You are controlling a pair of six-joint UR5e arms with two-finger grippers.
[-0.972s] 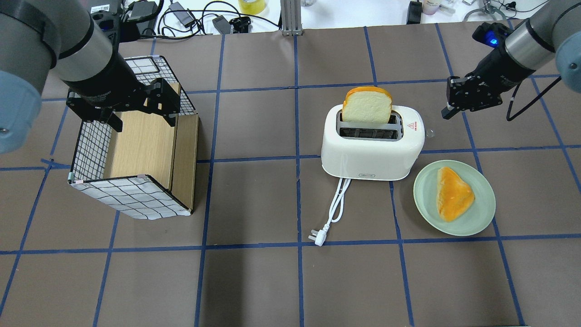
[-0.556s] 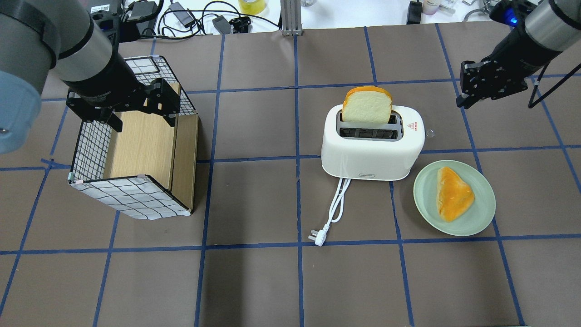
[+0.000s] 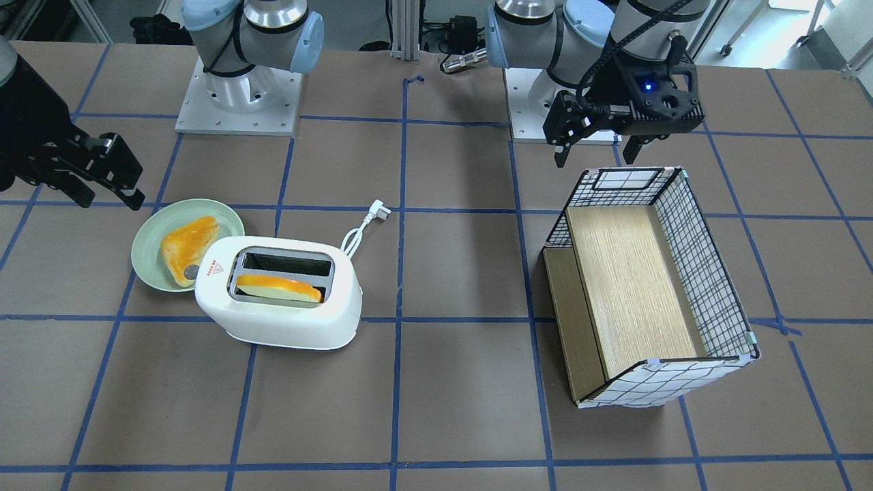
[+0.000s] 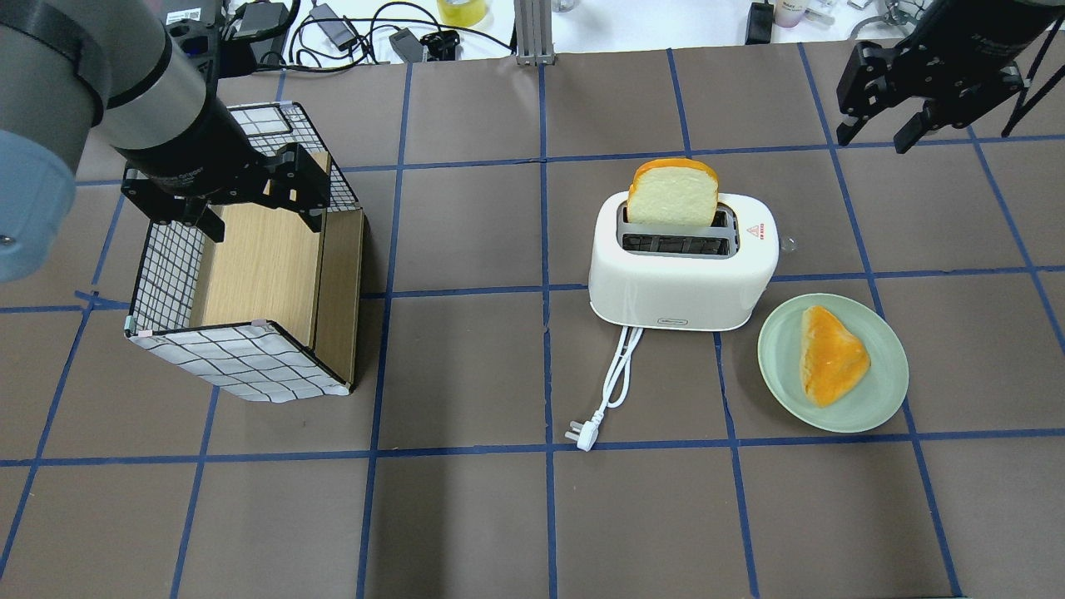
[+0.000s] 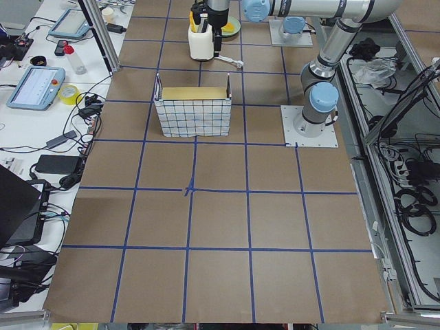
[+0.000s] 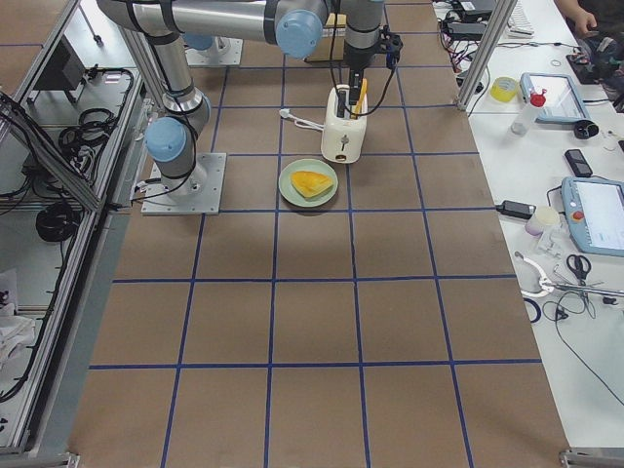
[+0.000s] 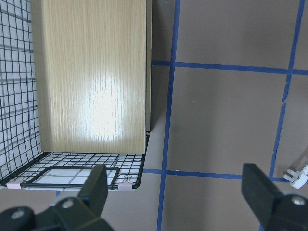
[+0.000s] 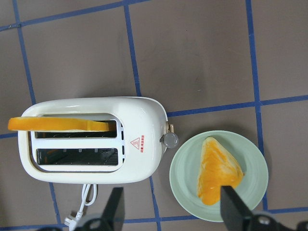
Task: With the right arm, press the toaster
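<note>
The white two-slot toaster (image 4: 682,274) stands right of the table's middle, with a bread slice (image 4: 672,193) upright in its far slot. Its lever knob (image 8: 169,140) sticks out of the end that faces the plate. My right gripper (image 4: 874,137) is open and empty. It hangs high above the toaster's right end, apart from the toaster, which lies below it in the right wrist view (image 8: 91,142). My left gripper (image 4: 262,218) is open and empty over the near right part of the wire basket (image 4: 241,366).
A green plate (image 4: 882,391) with a second bread slice (image 4: 830,353) lies right of the toaster, on the near side. The toaster's white cord and plug (image 4: 582,434) trail toward the near edge. Cables and small devices lie beyond the far edge.
My right gripper has risen almost straight up above the toaster's right end and turned. The left arm, toaster and bread have not moved.
</note>
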